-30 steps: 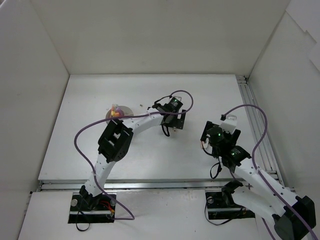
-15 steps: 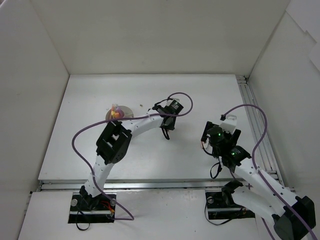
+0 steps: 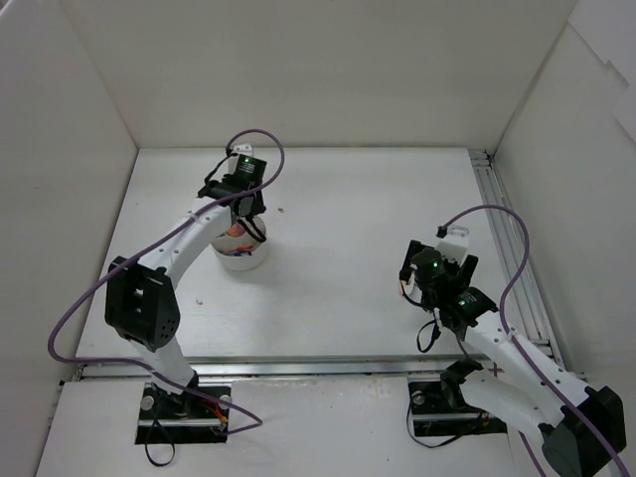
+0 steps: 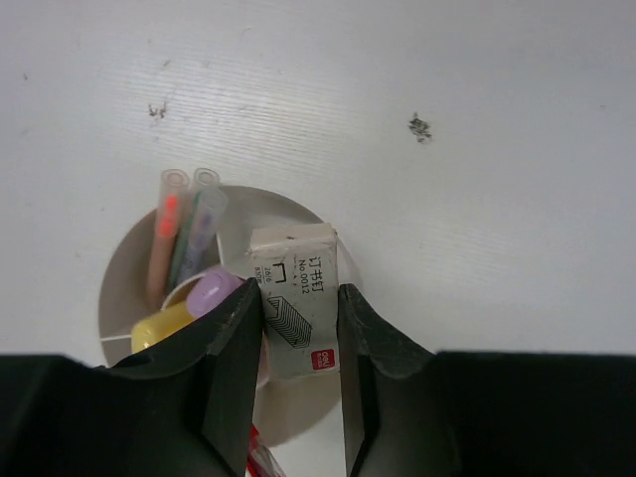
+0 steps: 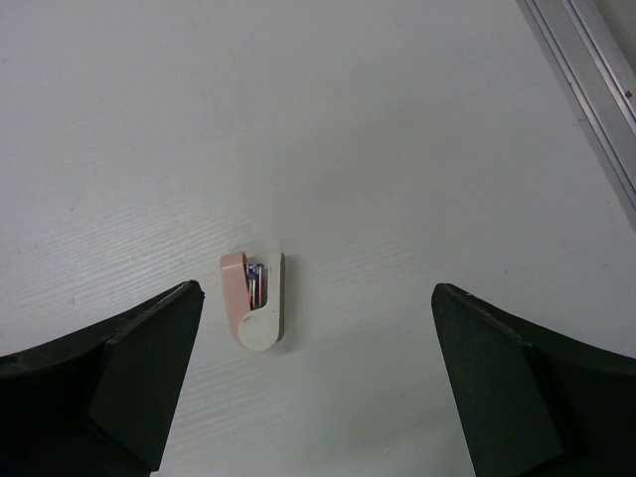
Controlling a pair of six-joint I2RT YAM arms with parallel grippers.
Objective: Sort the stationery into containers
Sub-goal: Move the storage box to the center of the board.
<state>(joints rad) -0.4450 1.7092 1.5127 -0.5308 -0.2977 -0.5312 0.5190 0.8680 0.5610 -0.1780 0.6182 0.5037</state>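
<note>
My left gripper [image 4: 298, 293] is shut on a small cream staple box [image 4: 296, 260] with printed lettering and hangs over the round white cup [image 4: 111, 298]. In the cup stand thin pens [image 4: 174, 229], a yellow marker [image 4: 164, 326] and a purple-capped one [image 4: 214, 293]. From above, the left gripper [image 3: 241, 211] sits over the cup [image 3: 243, 260] at the table's left. My right gripper [image 5: 316, 293] is open, high above a small pink and white stapler [image 5: 253, 298] that lies on the table between its fingers, nearer the left one. The right gripper [image 3: 415, 283] hangs at mid-right.
White walls close the table on three sides. An aluminium rail [image 3: 507, 238] runs along the right edge. Small dark specks [image 4: 419, 126] mark the surface beyond the cup.
The left arm has swung from the table's middle to the left and now hangs over the cup, its jaws closed on the staple box. The right arm has not moved.
</note>
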